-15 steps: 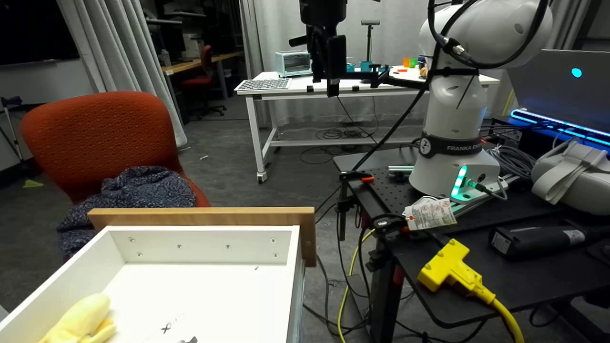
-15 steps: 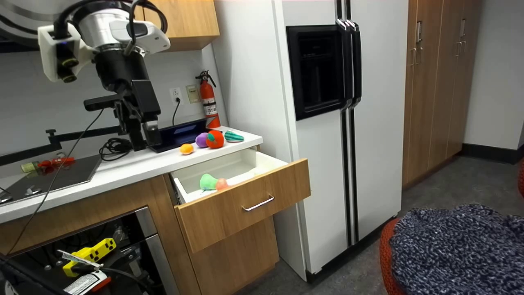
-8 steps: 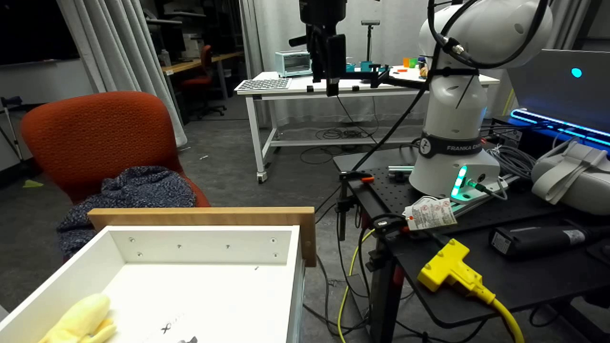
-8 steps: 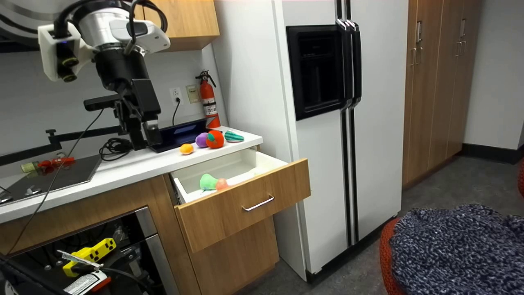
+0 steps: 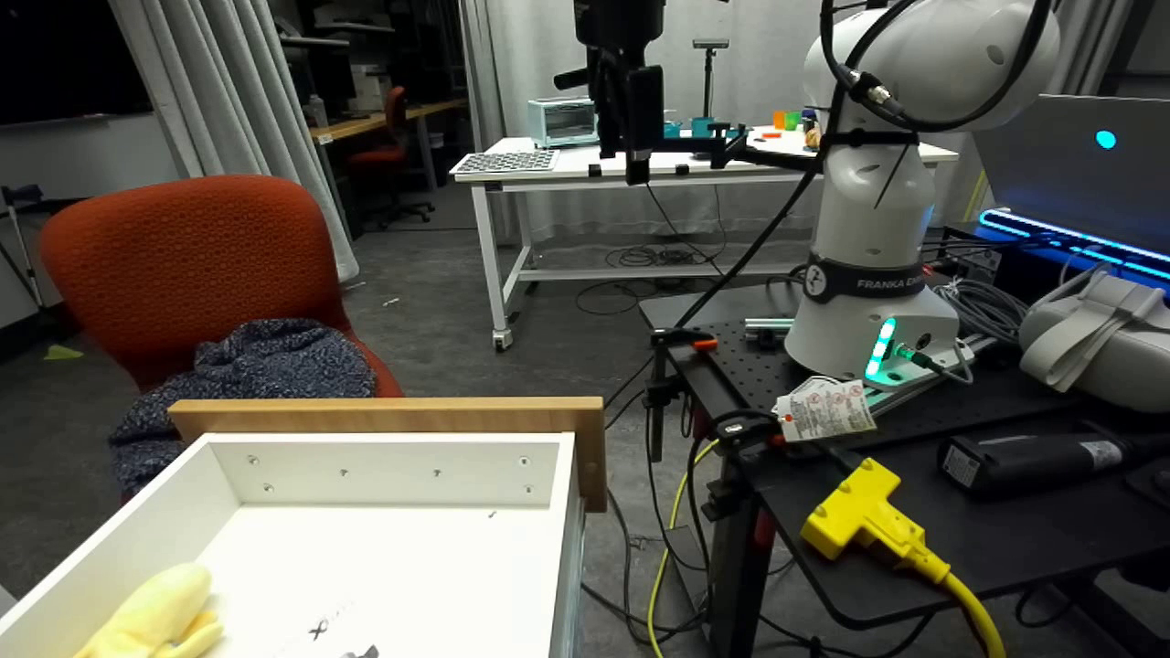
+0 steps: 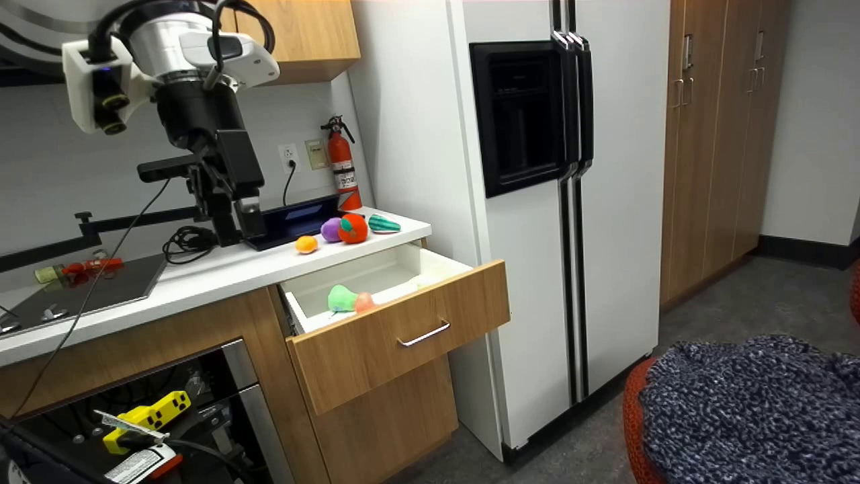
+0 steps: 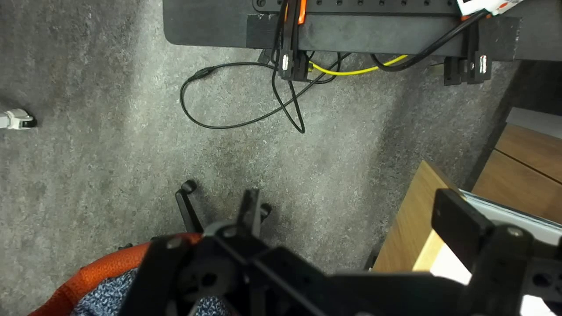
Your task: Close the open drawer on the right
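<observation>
- Tan wood fronted the drawer (image 6: 373, 353), which stood pulled well out from beneath the front edge of the worktop (image 6: 235, 272), at the corner beside the fridge (image 6: 524, 269).
- The gripper (image 6: 240, 232) hung free, higher than the drawer's rim, its two fingers (image 7: 459, 224) spread wide and holding nothing; in the wrist view the floor (image 7: 342, 153) showed through the gap.
- From the gripper, the drawer lay lower and off toward the fridge-side corner. In the wrist view one finger crossed over part of it, but both exterior views showed the two well apart.
- The long axis of the front panel (image 5: 388, 416) ran alongside the worktop's front edge, as did the handle (image 6: 423, 334); the slide, by judgement, ran square to that edge.
- The wrist view seemed to take in the panel's outer face, so the gripper was probably out beyond it, away from the front edge.
- The coming move likely called for lowering to that face, near its middle, and pushing straight in toward the edge; a shove at one end might have made it bind.
- The chair (image 5: 187, 256), standing beyond the panel, could have crowded the way down.
</observation>
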Available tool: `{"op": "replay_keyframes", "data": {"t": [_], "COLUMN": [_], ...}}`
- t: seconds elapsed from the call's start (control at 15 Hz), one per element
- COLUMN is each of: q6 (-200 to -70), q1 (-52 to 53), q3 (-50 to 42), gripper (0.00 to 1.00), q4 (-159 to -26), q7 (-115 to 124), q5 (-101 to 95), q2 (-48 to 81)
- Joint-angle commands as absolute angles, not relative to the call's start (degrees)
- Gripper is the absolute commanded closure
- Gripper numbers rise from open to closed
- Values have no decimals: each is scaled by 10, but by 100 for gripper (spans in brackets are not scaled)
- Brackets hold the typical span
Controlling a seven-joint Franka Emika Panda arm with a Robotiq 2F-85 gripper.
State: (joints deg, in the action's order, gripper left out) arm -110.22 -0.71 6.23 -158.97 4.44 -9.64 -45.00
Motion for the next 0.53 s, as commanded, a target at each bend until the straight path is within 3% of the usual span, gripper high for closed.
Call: {"op": "replay_keyframes", "data": {"t": [0.0, 0.47], "q6": [-1110, -1190], "q1": [-3, -13], "q3": [58, 60], "gripper": [0, 0], "q4": [-1583, -1527], "q7": [52, 71], "q5": [-102, -104], "q2": [-439, -336]}}
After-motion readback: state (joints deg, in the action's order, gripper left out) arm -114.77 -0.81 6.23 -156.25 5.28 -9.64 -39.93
